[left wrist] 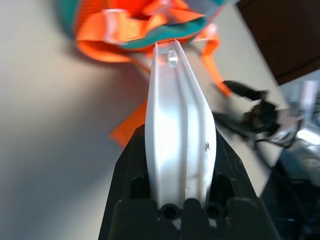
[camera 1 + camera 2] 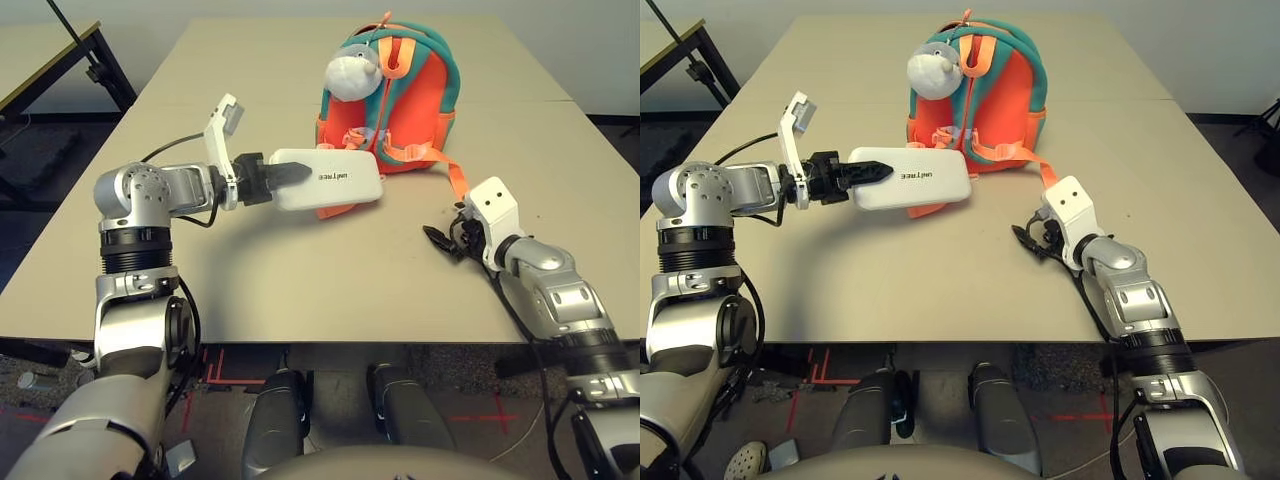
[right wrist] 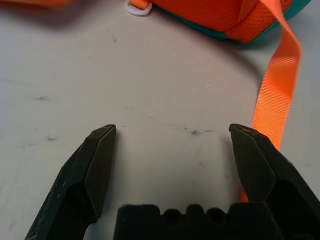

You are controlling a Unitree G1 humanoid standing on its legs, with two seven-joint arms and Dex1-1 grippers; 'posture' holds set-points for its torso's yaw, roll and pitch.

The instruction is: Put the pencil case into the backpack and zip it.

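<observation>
Two grippers: the left (image 2: 290, 175) clamps the white pencil case (image 2: 345, 182) before the backpack (image 2: 425, 100); the right (image 3: 172, 132) gapes empty above the bench (image 2: 300, 290). Best steady the bag, then open its zip.

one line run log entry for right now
left hand: gripping pencil case | right hand: open, empty | backpack: upright on table

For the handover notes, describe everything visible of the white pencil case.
The pencil case is flat, white and smooth, apparently hard-shelled, with rounded corners and dark "UNITREE" lettering. Its narrow side shows a lengthwise groove. It looks closed. The left claw clamps one end between its fingers, holding it roughly level in front of the backpack.
</observation>
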